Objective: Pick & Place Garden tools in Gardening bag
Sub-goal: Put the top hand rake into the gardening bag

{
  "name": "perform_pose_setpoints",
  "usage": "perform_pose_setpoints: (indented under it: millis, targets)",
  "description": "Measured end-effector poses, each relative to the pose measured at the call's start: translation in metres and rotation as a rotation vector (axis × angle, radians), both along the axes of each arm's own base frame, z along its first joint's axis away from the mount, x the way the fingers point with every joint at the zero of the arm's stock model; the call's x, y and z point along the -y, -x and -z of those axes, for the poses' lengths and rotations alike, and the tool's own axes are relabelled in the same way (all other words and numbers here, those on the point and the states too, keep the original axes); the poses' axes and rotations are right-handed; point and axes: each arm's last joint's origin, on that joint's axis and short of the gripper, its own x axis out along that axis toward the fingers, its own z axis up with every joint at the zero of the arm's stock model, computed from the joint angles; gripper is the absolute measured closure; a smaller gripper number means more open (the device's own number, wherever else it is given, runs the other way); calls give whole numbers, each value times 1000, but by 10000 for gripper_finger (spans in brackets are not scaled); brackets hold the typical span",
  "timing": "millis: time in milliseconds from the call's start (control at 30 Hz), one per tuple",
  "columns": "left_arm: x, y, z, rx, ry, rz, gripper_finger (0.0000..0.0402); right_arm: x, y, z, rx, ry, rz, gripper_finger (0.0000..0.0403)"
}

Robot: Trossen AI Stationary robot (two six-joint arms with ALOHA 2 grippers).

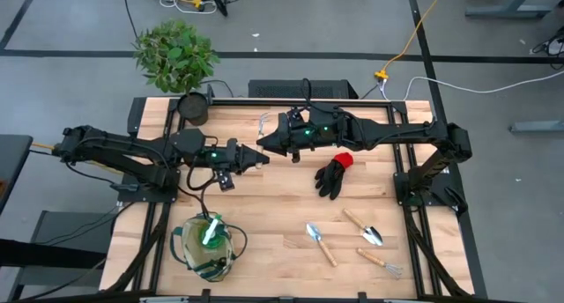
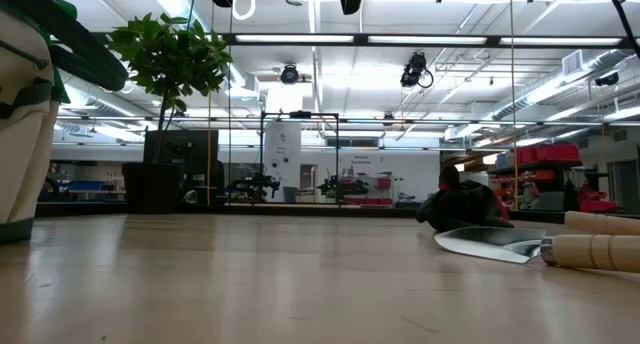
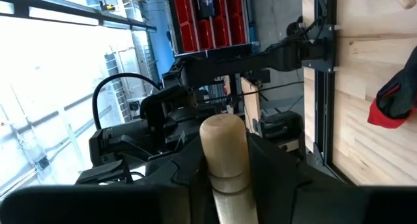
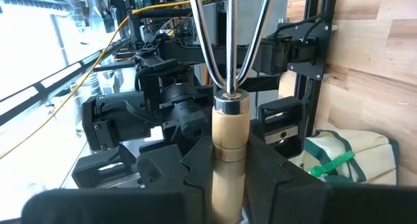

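Over the middle of the table the two arms meet nose to nose, high above the boards, with a fork [image 4: 229,129] between them. The right gripper [image 1: 269,144] holds it by the wooden handle, and the steel tines stick out past its fingers. The left gripper [image 1: 256,158] has its fingers drawn in narrow on either side of the same handle. I can't tell whether they actually pinch it yet. It looks like a hand-over from right to left. The fork's long axis seems to run from the meeting point toward the table's far edge, tines leading, though that is hard to read from above. What matters next is the bag [image 1: 185,250]. It sits at the near edge on the left arm's side, close to the left gripper and well away from the right arm, so the left arm is the one to carry the fork there. By my count there is one bag with one green bottle [image 1: 210,231] already in it, and one fork in the air. On the boards lie one glove [image 1: 333,175], two trowels [image 1: 319,241] [image 1: 364,226] and one more fork [image 1: 379,262]. I see no shears.
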Motion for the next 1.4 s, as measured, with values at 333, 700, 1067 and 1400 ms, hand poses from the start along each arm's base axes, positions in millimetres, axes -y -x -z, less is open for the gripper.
perform_pose_setpoints:
  millis: [333,700,1067,1400]
  targets:
    - [0,0,1,-4,12,1,317,0,0,0,2,15,-9,341]
    - [0,0,0,-3,10,-1,321,0,0,0,7,32,13,335]
    - [-1,0,0,-2,30,-44,326,0,0,0,4,16,11,231]
    - [3,0,0,-2,60,-33,327,1,9,-7,-5,54,-7,206]
